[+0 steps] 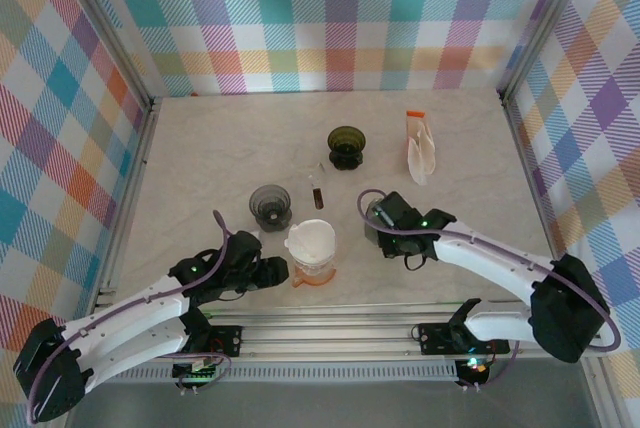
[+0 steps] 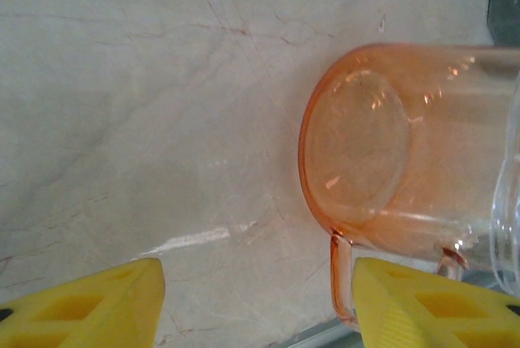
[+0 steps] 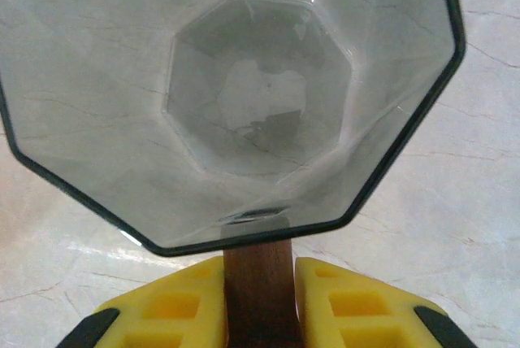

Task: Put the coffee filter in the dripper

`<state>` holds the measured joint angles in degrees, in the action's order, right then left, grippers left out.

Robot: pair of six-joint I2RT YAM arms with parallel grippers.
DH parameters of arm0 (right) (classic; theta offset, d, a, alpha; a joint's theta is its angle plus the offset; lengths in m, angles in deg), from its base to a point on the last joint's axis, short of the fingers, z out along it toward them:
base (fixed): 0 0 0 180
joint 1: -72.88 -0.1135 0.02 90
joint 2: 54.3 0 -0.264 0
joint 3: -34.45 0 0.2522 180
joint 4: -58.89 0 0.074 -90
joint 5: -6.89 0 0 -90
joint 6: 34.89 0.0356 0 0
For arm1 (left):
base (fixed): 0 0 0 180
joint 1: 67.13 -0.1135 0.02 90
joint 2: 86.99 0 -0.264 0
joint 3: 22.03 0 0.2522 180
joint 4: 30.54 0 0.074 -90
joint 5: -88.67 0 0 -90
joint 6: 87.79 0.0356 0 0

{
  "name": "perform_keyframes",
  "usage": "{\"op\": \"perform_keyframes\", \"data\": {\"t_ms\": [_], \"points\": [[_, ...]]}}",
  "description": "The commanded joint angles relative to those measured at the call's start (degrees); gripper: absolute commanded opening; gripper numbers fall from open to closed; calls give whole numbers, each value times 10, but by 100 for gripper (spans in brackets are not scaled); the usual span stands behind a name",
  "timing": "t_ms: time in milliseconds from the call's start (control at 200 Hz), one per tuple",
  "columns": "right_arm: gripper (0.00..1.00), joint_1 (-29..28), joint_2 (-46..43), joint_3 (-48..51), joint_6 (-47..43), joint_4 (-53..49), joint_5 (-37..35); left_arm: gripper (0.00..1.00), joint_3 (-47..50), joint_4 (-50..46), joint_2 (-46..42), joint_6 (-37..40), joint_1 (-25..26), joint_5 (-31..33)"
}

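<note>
A white coffee filter [image 1: 311, 241] sits open in the top of an orange glass dripper [image 1: 313, 270] at the near middle of the table. My left gripper [image 1: 281, 270] is just left of it and open. In the left wrist view the orange glass [image 2: 390, 153] lies ahead, and its thin handle [image 2: 341, 283] is right beside the right finger of the left gripper [image 2: 256, 287]. My right gripper [image 1: 380, 216] is shut on the wooden handle [image 3: 258, 291] of a smoky, eight-sided glass cup [image 3: 260, 96], which hides most of the table under it.
A grey dripper [image 1: 270, 205] stands left of centre and a dark green one [image 1: 347, 146] further back. A small clear scoop with a brown handle [image 1: 318, 195] lies between them. A pack of white filters with an orange tag [image 1: 420, 144] lies at the back right. Checked walls enclose the table.
</note>
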<state>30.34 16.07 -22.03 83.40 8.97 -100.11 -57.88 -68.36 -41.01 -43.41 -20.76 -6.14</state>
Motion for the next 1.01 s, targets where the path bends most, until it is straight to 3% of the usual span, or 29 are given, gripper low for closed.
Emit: {"op": "perform_keyframes", "data": {"t_ms": [0,180,330,460,765,1000], "points": [[20,10,-22,6,12,-19,-20,60,4,6,-10,25,3,-33],[20,20,-40,10,10,-27,-20,51,17,15,-7,20,6,-50],[20,26,-53,13,9,-31,-19,67,5,-41,-54,44,8,-44],[20,32,-62,21,9,-29,-16,67,17,-38,-114,45,21,-46],[20,46,-76,23,6,-35,-13,61,46,48,-107,54,128,68],[20,60,-82,29,18,-52,-19,59,44,77,-68,70,144,109]]}}
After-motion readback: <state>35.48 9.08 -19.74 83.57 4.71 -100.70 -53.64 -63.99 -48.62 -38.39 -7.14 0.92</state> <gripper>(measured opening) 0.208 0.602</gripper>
